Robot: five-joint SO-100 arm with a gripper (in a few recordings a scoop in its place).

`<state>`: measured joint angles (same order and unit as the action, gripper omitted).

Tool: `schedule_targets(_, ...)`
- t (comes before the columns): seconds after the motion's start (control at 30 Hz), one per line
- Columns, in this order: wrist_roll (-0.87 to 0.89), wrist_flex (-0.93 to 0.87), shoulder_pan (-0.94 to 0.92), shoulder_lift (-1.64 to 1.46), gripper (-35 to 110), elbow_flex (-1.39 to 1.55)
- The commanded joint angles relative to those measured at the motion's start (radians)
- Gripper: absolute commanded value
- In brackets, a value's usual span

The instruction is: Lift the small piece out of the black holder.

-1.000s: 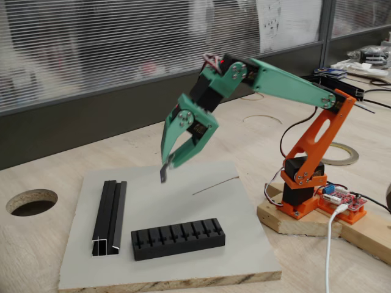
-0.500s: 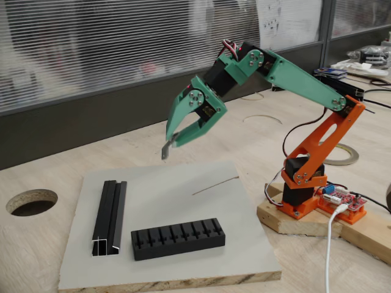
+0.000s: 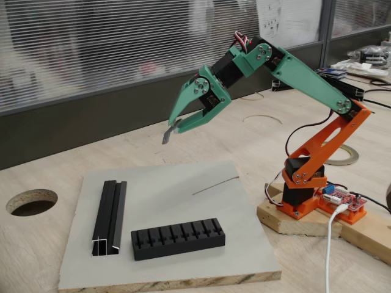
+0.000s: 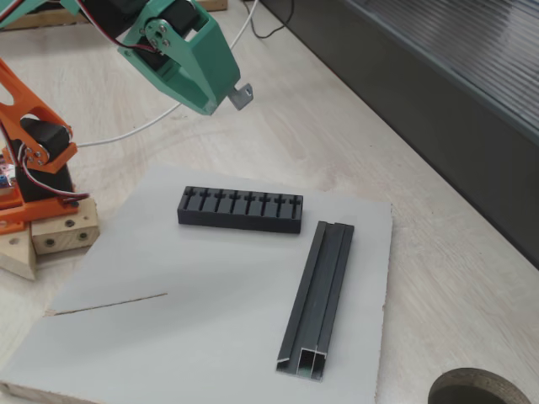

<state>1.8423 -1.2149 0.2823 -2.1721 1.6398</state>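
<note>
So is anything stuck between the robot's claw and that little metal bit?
No. The gripper is pinching the small piece right at its fingertips, high in the air. Nothing sits between them, and the black holder is far below.

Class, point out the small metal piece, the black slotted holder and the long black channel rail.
small metal piece [image 3: 167,134]: a fixed view, its hanging lower end.
black slotted holder [image 4: 240,210]: a fixed view, middle of its slotted top.
long black channel rail [image 3: 110,211]: a fixed view, mid-length of its top.
</note>
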Motion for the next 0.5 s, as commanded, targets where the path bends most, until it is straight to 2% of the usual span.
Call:
schedule_targets(0.0, 0.009, -0.017, 0.006, -0.029, 8, -0.017)
schedule_targets(0.47, 0.008, -0.017, -0.008, -0.029, 8, -0.011)
